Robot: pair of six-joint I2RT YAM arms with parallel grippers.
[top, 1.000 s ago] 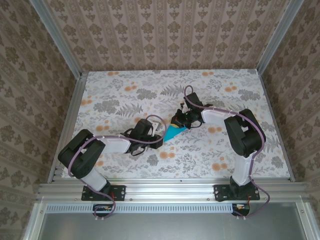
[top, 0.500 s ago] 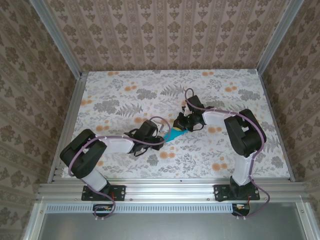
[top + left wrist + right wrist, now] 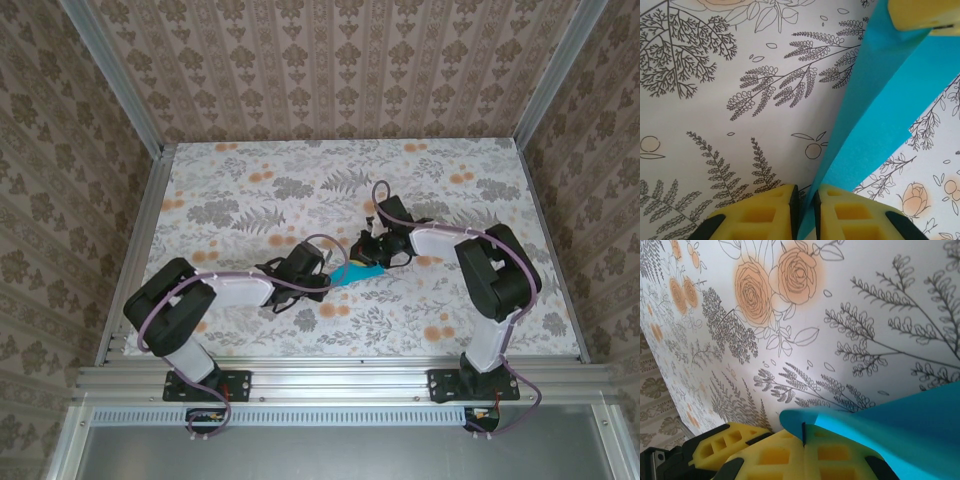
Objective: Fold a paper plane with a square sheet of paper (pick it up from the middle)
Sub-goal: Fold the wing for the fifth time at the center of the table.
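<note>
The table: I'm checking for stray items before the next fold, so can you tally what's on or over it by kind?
folded teal-blue paper: 1
grippers: 2, the left gripper and the right gripper, the right one pinching the paper, the left one part open around it
Total: 3

Right fingers further right (paper (image 3: 353,272) narrower)

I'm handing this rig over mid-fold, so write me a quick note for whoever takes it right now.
Left gripper: part open around one end of the teal paper.
Right gripper: shut on its other end.
Paper: stretched between both grippers over the middle of the table, already folded along a crease.
Left to do: the remaining folds into a plane; how many I cannot tell.
</note>
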